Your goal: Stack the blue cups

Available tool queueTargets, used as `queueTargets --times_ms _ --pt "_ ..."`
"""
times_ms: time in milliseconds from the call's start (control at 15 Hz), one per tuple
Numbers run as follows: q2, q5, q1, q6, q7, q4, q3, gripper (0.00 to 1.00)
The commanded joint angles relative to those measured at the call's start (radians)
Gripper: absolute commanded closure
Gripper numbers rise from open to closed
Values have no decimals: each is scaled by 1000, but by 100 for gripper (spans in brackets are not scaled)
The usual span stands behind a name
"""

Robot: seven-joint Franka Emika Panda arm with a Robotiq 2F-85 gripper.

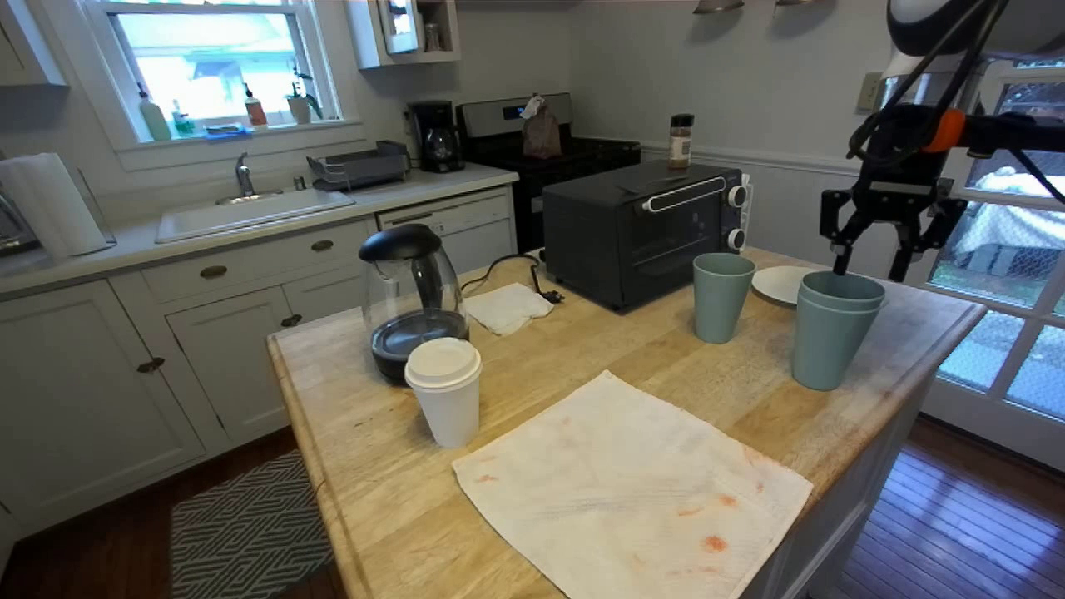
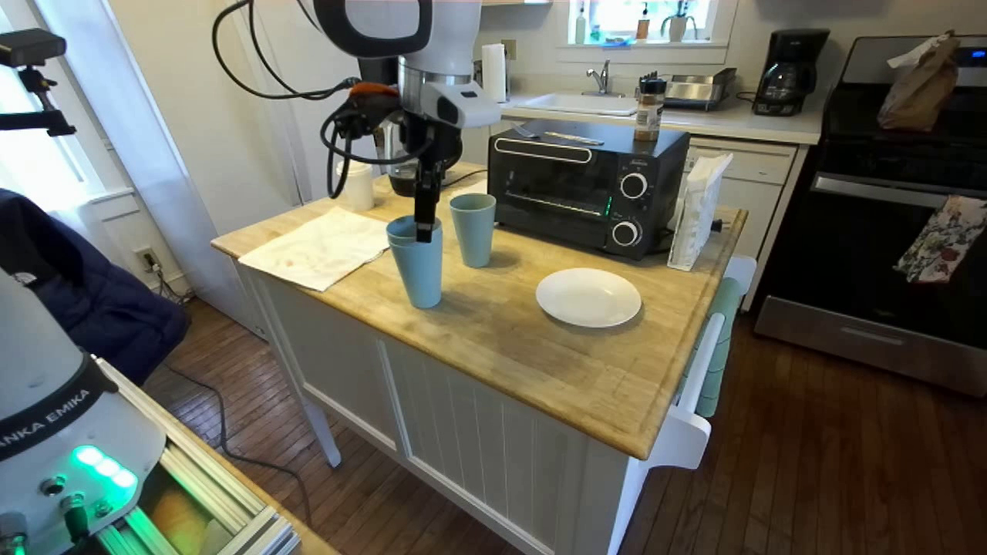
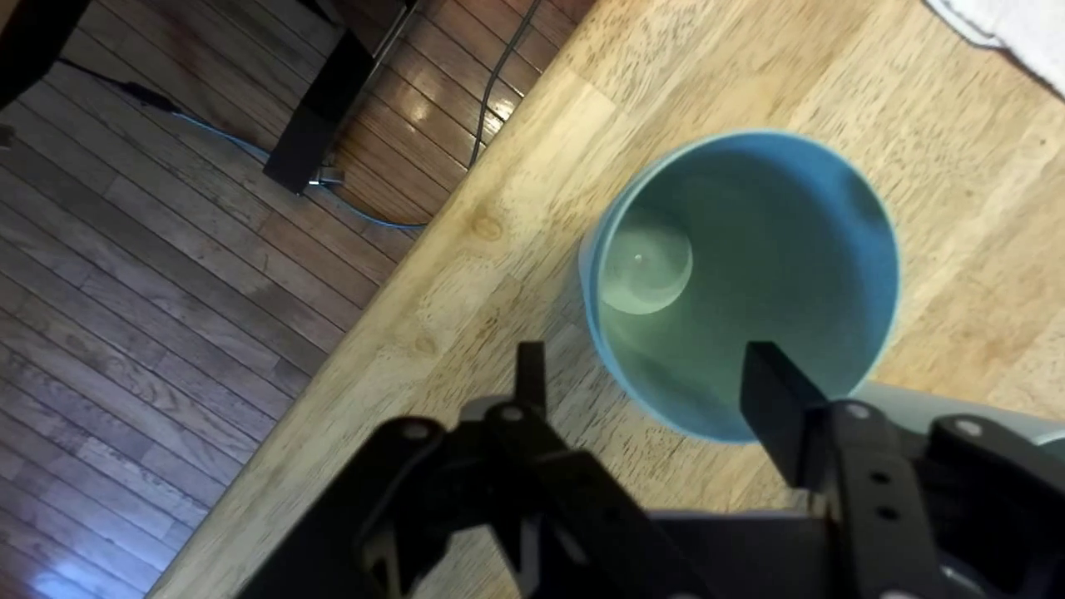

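Note:
Two blue cups stand nested as an upright stack near the table's edge; the stack also shows in an exterior view and in the wrist view. A single blue cup stands apart, upright, closer to the toaster oven; it also shows in an exterior view. In the wrist view its side is mostly hidden by my gripper. My gripper is open and empty at about the stack's rim. One finger is over the cup mouth, the other outside the rim. I cannot tell whether the first dips inside.
A black toaster oven with a spice jar on top stands behind the cups. A white plate lies beside them. A stained cloth, a white lidded cup and a glass carafe share the wooden table.

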Motion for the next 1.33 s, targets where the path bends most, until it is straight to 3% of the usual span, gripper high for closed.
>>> queueTargets --times_ms 0,133,467,533,667,1267 --pt "32 8 14 22 -50 11 -3 4" --pt "46 2 19 34 -75 7 -1 0" --pt "88 -8 27 49 -145 4 0 3" --pt "96 -14 28 50 -157 4 0 26" --pt "110 -16 29 54 -172 4 0 31" --pt "92 -11 36 40 -218 1 2 94"
